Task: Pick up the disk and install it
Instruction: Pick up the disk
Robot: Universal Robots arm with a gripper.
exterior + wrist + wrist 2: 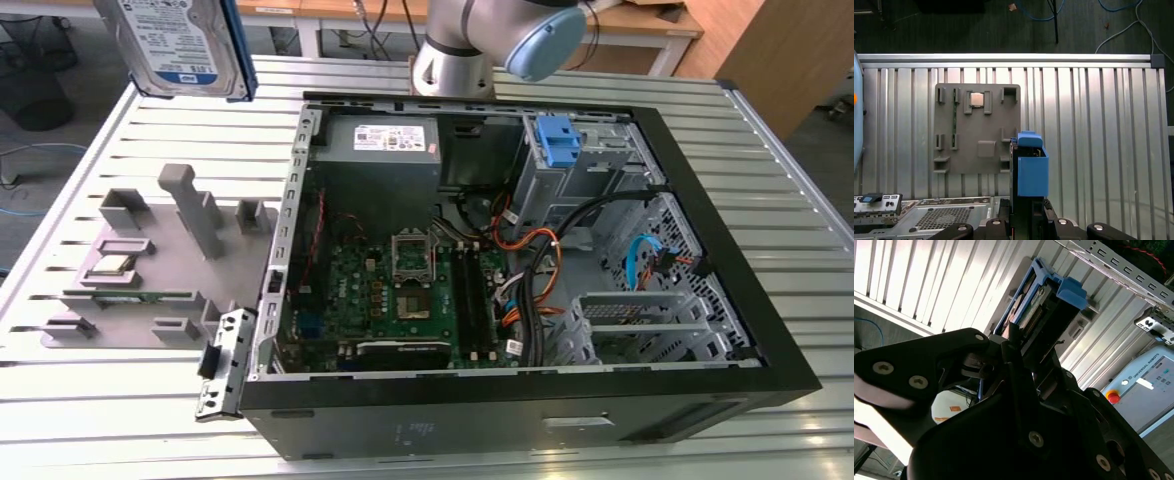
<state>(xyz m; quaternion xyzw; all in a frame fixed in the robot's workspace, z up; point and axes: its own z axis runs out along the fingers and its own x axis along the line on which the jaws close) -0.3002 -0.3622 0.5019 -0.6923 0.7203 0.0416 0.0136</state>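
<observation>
**Disk in my grip, held upright outside the case**

My hand (pixel 1019 342) is clamped on the disk (pixel 174 45). In the second wrist view my black fingers (pixel 1004 352) close on its near end, and the drive runs away from them with its blue plastic bracket along the edges.

In the upper left of the exterior view the disk stands upright. Its blue-and-white label faces the camera, its blue bracket shows down one side, and its top is cut off by the frame edge. It hangs over the far left corner of the slatted metal worktop (pixel 107 405), touching nothing there.

In the first wrist view I see the disk edge-on, the blue bracket toward the camera, with the worktop's slats behind it. The grey fixture plate (pixel 979 135) lies flat on those slats, and a small square chip (pixel 976 99) sits in one of its holders.

The open computer case (pixel 534 410) lies on its side across the centre and right of the exterior view, just beside the fixture plate. Inside it are the green motherboard (pixel 400 290), the grey power supply box (pixel 380 140) at the far wall, and a bare blue bracket (pixel 554 135) in the drive bay at the upper right. My arm (pixel 454 60) rises behind the case at the top centre.
</observation>
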